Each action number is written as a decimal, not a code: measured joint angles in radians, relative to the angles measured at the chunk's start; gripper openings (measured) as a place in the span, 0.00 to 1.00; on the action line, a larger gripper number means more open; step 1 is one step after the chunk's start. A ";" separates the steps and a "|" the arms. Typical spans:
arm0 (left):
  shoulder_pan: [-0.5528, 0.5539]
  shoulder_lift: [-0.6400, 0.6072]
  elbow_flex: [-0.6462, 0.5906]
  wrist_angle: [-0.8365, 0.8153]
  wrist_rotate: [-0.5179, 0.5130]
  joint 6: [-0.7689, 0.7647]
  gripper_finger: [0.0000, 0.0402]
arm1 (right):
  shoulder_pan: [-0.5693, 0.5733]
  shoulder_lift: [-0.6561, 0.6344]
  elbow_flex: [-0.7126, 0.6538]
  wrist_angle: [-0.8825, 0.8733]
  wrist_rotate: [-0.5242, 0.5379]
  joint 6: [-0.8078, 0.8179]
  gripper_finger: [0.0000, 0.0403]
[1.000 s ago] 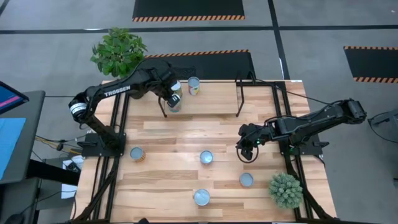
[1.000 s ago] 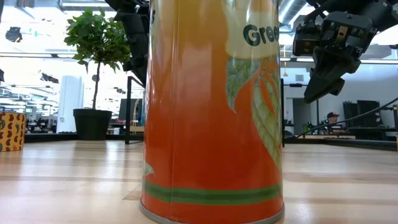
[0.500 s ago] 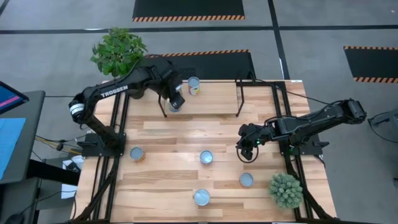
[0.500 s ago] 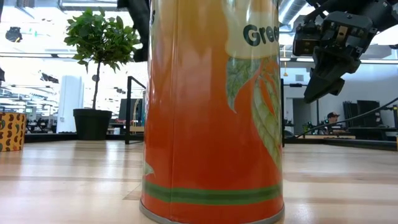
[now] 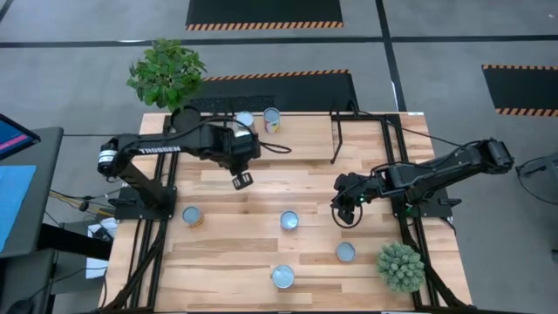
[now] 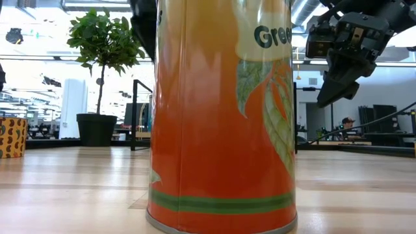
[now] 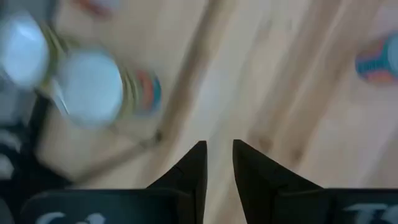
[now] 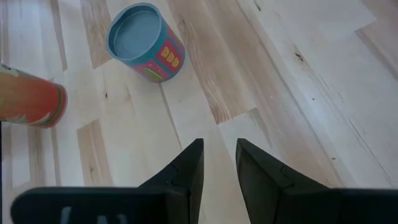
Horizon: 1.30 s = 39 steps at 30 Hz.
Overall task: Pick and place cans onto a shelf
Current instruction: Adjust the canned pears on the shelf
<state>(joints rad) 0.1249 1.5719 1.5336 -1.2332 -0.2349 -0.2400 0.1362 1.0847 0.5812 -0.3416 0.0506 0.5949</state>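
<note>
Three cans point(image 5: 245, 119) point(image 5: 272, 119) stand on the shelf point(image 5: 305, 131), a black frame at the table's far edge. They show blurred in the left wrist view point(image 7: 93, 84). Several more cans stand on the table: near the left point(image 5: 192, 215), in the middle point(image 5: 289, 221), right of middle point(image 5: 345, 252) and at the near edge point(image 5: 282, 277). The last fills the low view as a tall orange tin point(image 6: 221, 117). My left gripper point(image 5: 241, 180) point(image 7: 217, 149) is part open and empty, above the table in front of the shelf. My right gripper point(image 5: 342, 208) point(image 8: 219, 149) is open and empty, right of the middle can.
A leafy potted plant point(image 5: 166, 71) stands at the far left corner and a round green plant point(image 5: 400, 266) at the near right corner. Black arm-mount frames run along the left point(image 5: 161, 201) and right point(image 5: 410, 209) sides. Bare wood lies between the cans.
My left gripper has drawn back from the shelf toward the table's near edge. The can it was at now stands free on the shelf beside the other cans. My right arm has kept still.
</note>
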 joint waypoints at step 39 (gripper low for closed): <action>0.384 0.194 0.055 0.338 -0.213 0.087 0.16 | 0.001 0.000 0.000 -0.002 -0.002 -0.026 0.29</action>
<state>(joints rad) 0.5087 1.7660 1.5887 -0.8952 -0.4477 -0.1533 0.1371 1.0851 0.5812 -0.3436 0.0490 0.5694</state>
